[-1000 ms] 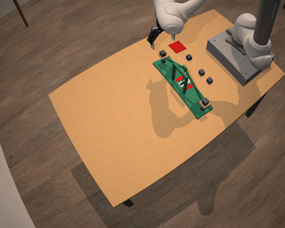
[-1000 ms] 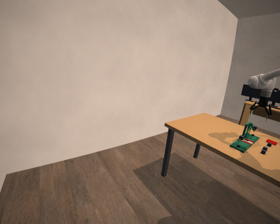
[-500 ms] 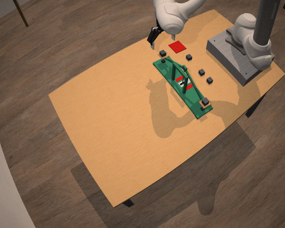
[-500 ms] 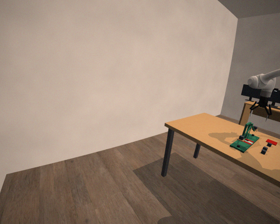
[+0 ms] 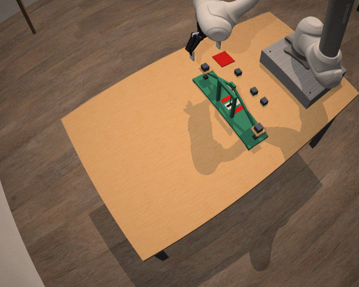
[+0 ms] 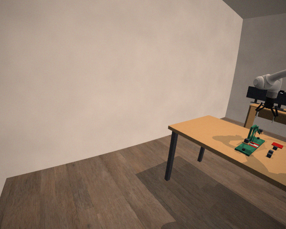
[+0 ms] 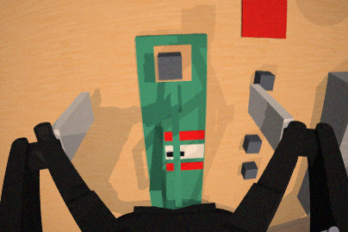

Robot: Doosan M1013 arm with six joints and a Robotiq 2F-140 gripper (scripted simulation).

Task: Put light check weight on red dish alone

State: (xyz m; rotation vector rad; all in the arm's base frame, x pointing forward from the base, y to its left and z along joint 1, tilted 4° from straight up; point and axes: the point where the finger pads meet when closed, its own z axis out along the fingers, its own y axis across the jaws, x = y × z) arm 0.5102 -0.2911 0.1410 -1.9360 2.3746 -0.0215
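Observation:
My gripper [image 5: 205, 50] [image 6: 264, 118] [image 7: 170, 102] is wide open and empty, high above the far end of the green rocker balance [image 5: 247, 142] [image 6: 247, 152] [image 7: 143, 43]. One dark weight [image 5: 205, 67] [image 7: 170, 66] sits on the balance's far pan, another weight [image 5: 258, 127] [image 6: 246, 140] on the near pan. The pointer [image 7: 182, 153] is over the white field. Three more weights lie apart on the table: one weight [image 5: 237, 72] [image 7: 264, 80] nearest the dish, a middle weight [image 5: 253, 91] [image 7: 252, 144] and an end weight [image 5: 264, 101] [image 7: 249, 171]. The red dish [image 5: 223, 59] [image 6: 277, 145] [image 7: 264, 13] lies flat and bears nothing.
The grey base block [image 5: 285, 71] of the arm stands on the table [image 5: 127, 154] [image 6: 200, 128], beyond the three loose weights from the balance. The balance's upright posts [image 5: 233, 108] rise between the pans. A desk with monitors [image 6: 256, 93] stands in the background.

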